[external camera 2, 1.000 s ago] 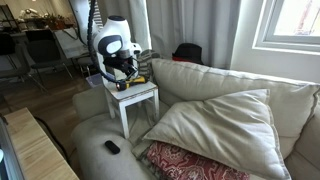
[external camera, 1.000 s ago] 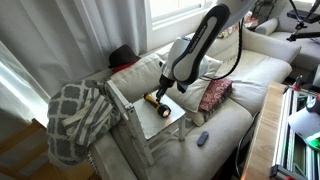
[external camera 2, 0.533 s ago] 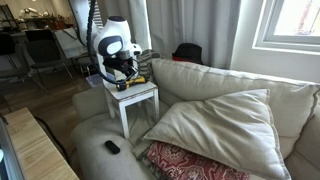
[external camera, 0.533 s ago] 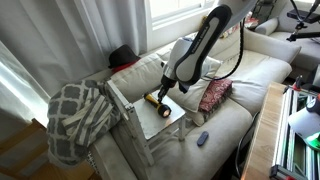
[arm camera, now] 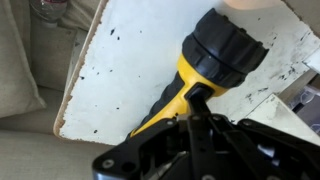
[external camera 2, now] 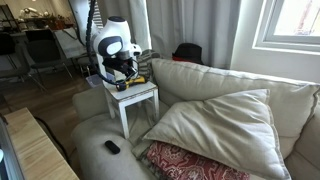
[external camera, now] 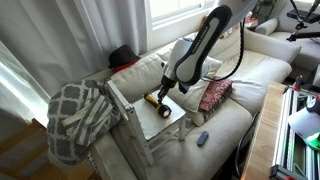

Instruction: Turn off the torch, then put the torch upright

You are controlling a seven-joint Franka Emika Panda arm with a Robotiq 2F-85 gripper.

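A small cylindrical torch with a yellow body and a wider black head is seen lying on its side on a small white painted chair, whose seat is marked with dark specks. In the wrist view the black head is turned toward the far edge of this chair, and the yellow body runs back under the black Robotiq gripper. The gripper is placed directly over the front part of the body with its fingers closed together, but whether they are pressed on the torch cannot be told, because the dark parts hide each other. The front glass of the torch shows a bright glow in an exterior view, so its light seems to be on. In an exterior view the torch is found at the middle of the chair seat, with the gripper low above it. The chair is set on a cream fabric sofa. A grey and white patterned blanket is hung just beside the chair, a red patterned cushion is laid near it, and a small flat dark object is laid on the sofa seat apart from the chair.
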